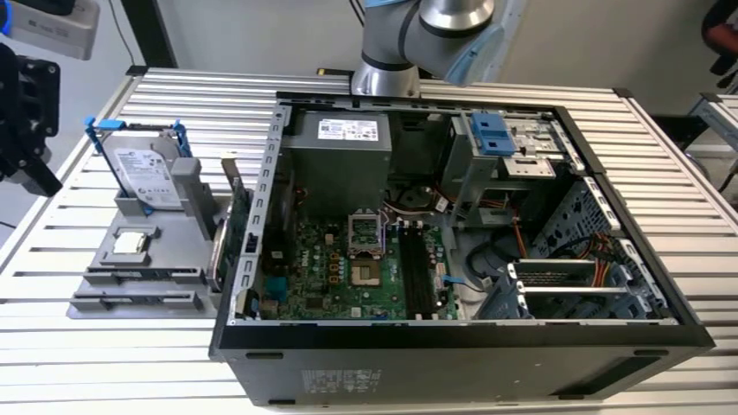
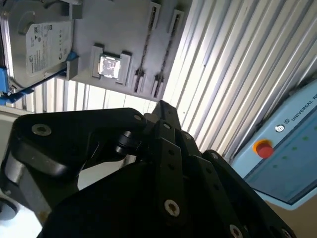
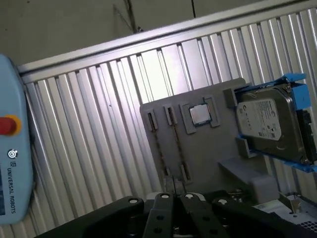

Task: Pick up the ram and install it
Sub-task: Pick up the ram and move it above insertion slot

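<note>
My gripper (image 3: 174,184) hangs over the slatted table beside the grey parts fixture (image 3: 208,148). Its black fingers are pressed together with nothing showing between them. In the exterior view the gripper (image 1: 34,173) is at the far left edge, left of the fixture (image 1: 144,259). The fixture has two narrow slots (image 3: 159,144), each with a thin dark line along it. I cannot tell whether that line is the ram. The motherboard's long black slots (image 1: 416,268) lie inside the open computer case (image 1: 461,333). In the second wrist view the gripper (image 2: 161,106) is just short of the fixture's slot ends (image 2: 148,82).
A silver hard drive in a blue frame (image 3: 270,124) stands upright on the fixture. A small square chip (image 3: 199,114) lies beside it. A green expansion card (image 1: 237,233) stands between the fixture and the case. A light-blue pendant with a red button (image 2: 264,148) lies on the table.
</note>
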Controlling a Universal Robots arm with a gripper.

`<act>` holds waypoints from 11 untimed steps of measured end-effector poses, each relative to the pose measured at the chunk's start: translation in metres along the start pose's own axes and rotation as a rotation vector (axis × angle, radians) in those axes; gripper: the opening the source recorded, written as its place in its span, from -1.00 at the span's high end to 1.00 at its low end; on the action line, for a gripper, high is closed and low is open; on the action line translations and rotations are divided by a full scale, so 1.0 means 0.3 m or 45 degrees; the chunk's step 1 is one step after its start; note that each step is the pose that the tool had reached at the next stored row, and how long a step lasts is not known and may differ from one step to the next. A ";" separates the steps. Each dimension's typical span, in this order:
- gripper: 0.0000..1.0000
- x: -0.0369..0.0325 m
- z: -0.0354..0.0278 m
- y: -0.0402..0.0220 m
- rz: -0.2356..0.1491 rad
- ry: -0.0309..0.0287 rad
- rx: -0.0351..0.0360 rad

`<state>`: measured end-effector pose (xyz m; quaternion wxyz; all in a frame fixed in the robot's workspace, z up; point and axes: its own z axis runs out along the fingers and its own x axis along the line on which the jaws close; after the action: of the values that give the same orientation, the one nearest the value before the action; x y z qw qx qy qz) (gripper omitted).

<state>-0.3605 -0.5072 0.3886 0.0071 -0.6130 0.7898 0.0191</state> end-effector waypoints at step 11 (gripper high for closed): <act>1.00 0.000 0.001 0.000 -0.235 -0.0048 0.0060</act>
<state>-0.3604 -0.5072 0.3884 0.0117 -0.6831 0.7301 0.0177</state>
